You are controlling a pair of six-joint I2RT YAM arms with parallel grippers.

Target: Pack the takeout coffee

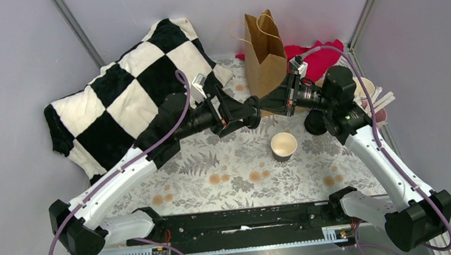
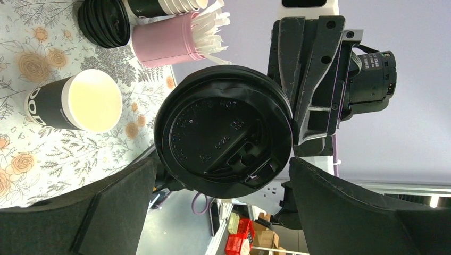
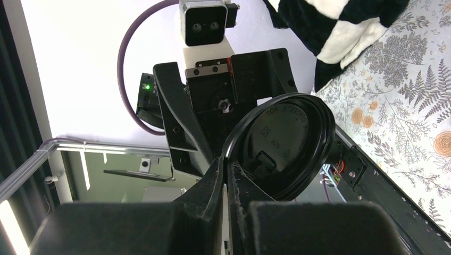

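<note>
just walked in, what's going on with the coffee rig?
The right gripper pinches a black lid by its rim in mid-air. The left gripper is open, jaws on either side of that lid, not closed on it. A lidless black cup stands on the table, the brown paper bag behind it.

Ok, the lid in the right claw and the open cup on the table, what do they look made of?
The lid looks like thin moulded plastic: black with a slight sheen, embossed lettering and a formed sip tab. The right claw pinches it at the rim. The open cup is probably paper: matte black printed wall, cream inside, rolled rim.
</note>
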